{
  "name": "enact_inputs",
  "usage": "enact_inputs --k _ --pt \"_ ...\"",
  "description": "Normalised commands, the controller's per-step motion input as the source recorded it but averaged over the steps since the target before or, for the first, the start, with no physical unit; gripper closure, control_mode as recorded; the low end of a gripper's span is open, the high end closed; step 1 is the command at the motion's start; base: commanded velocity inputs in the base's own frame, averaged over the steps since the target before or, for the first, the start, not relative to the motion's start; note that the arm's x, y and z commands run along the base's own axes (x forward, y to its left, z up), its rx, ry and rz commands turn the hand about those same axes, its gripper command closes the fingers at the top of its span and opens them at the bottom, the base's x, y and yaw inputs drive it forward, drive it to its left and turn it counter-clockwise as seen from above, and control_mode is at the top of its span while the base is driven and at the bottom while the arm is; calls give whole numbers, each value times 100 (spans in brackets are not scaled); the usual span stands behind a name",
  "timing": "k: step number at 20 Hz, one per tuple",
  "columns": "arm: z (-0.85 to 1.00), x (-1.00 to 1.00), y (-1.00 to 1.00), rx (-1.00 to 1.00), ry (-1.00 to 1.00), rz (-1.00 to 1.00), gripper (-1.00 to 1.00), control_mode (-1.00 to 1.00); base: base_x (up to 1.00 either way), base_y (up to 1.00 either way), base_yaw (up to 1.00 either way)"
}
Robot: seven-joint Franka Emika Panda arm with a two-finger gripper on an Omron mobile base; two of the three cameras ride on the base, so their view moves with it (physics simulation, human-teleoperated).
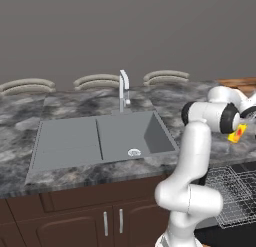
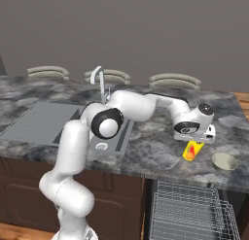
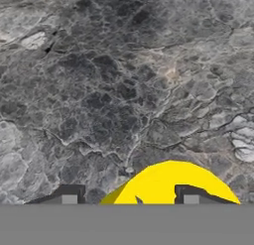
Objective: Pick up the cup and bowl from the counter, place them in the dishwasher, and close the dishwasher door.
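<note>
White robot arm's jaws [image 2: 195,145] straddle the yellow cup [image 2: 193,151], grip uncertain; bowl [image 2: 224,161] waits on counter [image 2: 146,151], dishwasher [image 2: 192,212] open.

Open marbled counter [image 2: 146,151] betw. sink [image 2: 44,120] at left and yellow cup [image 2: 192,151] at right; bowl [image 2: 224,161] near edge just right of cup. Faucet [image 2: 100,83] upright at far side. Wire rack [image 2: 192,210] pulled out below.
</note>
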Motion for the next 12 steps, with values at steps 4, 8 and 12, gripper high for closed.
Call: enact_inputs --k 4,8,12 --pt "-10 -3 23 0 0 4 100 -100 0 0 0" --pt "-12 -23 62 0 -1 12 100 -100 0 0 0" --pt "-5 -41 69 -4 -5 18 100 -100 0 0 0"
